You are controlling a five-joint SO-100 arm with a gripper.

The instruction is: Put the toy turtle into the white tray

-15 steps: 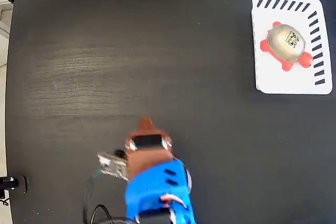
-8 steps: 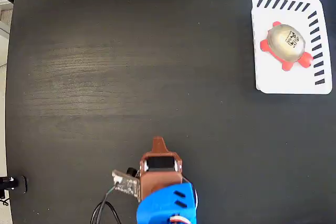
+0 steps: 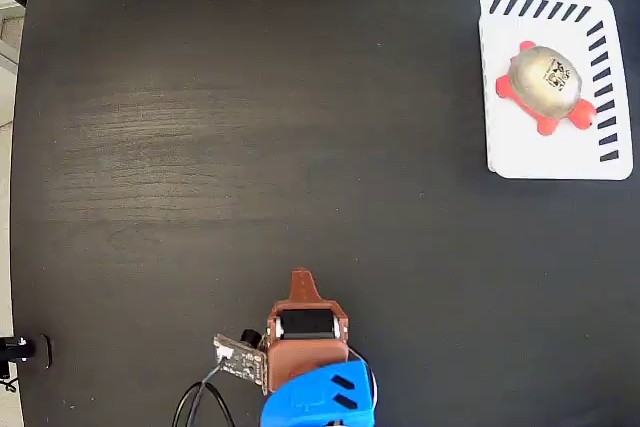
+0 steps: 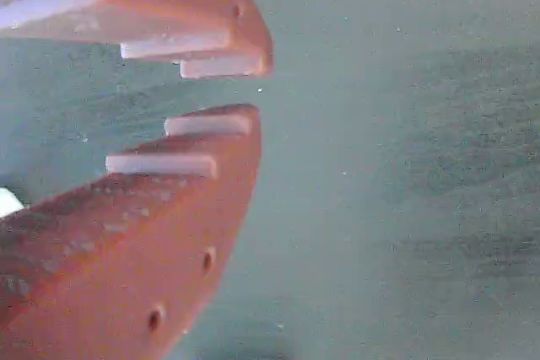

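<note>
The toy turtle point(image 3: 545, 86) already lies inside the white tray point(image 3: 520, 152), far from the hand point(image 3: 301, 277) and up to its right in the fixed view, with a wide stretch of bare black table point(image 3: 250, 127) between them. The hand point(image 4: 253, 90) sits low near the bottom edge of that view; in the wrist view its two orange jaws stand nearly together, a narrow gap between the tips and nothing gripped, only table beyond them. The turtle rests on its belly, domed beige shell up, red flippers spread flat on the tray floor, closer to the slotted edge than to the plain one. It looks small and light, probably soft under pressure, and the glossy shell may be slick, so a hold across the sides of the dome, low where shell meets flippers, seems safest; the flippers look too thin and floppy to pinch. Judging by its place, the task looks done.
</note>
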